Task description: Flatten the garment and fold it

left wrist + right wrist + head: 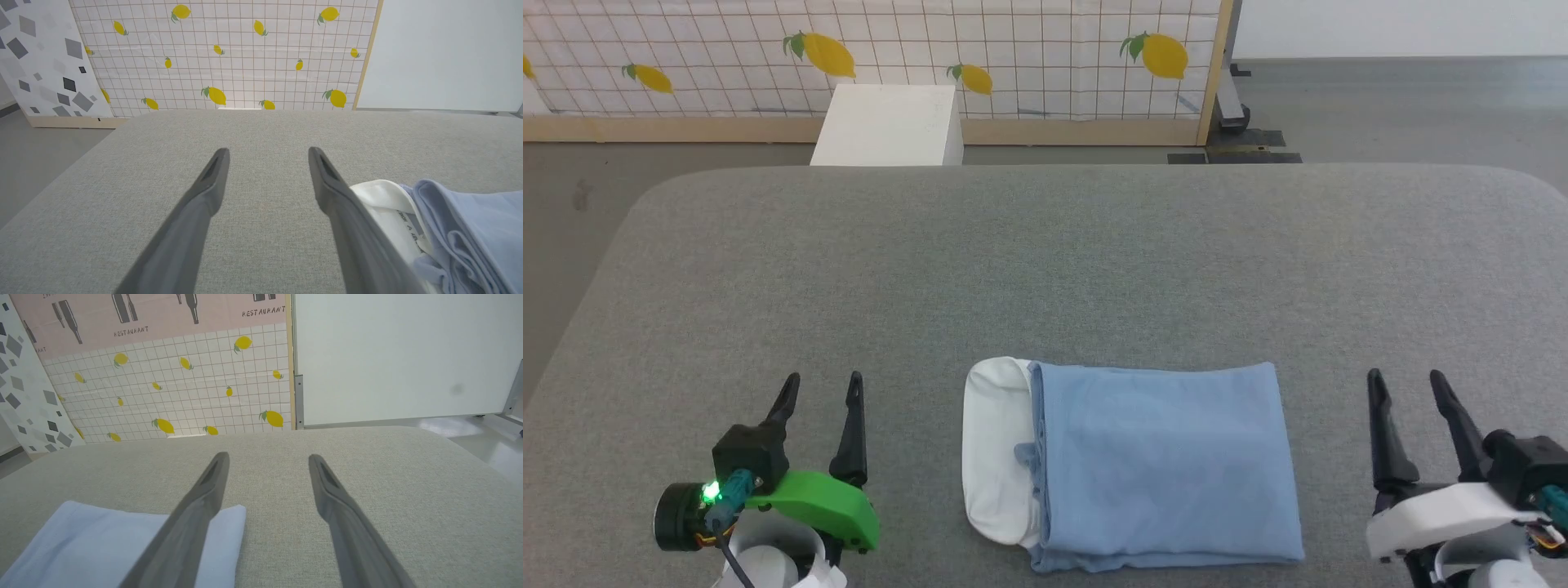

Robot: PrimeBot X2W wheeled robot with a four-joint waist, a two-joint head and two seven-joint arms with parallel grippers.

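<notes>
On the grey table (1045, 261), the folded garment (1168, 465) runs left-right, collar (996, 449) leftward; left claw (823, 377) and right claw (1405, 374) gape empty.

The shirt (1168, 465) lies folded into a flat, compact rectangle close to the near edge of the table (1045, 261), about midway along it. Smooth light blue cloth faces up, with only faint creases. A rounded white part with a small label sticks out at its left end. Stacked blue layers show along its near side.
</notes>
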